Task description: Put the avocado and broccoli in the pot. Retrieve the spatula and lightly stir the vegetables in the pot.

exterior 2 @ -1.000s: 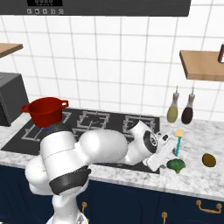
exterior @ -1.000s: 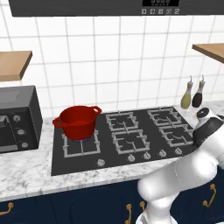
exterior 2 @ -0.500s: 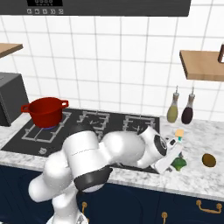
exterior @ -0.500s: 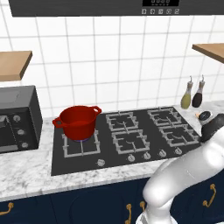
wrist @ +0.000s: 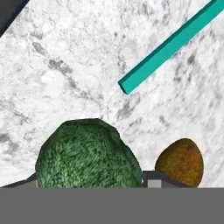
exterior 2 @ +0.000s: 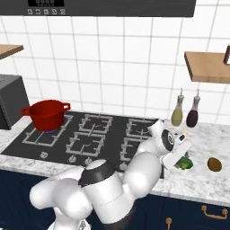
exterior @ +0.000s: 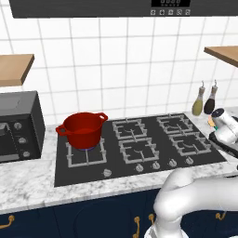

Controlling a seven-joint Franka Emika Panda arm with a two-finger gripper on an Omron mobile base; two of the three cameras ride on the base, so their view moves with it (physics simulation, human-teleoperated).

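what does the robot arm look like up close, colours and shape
The arm is glossy white with rounded, bulbous links and dark grey-black bands at the joints, one broad band across the big link in the right base view. The hand is white with a round black disc on its side. Its two small finger tips are dark grey. No cables show.

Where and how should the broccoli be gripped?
Probably across the widest part of the broccoli, coming straight down from above. It is a rounded lump held just above the marble counter, clear of the avocado and spatula handle, already between the claw fingertips.
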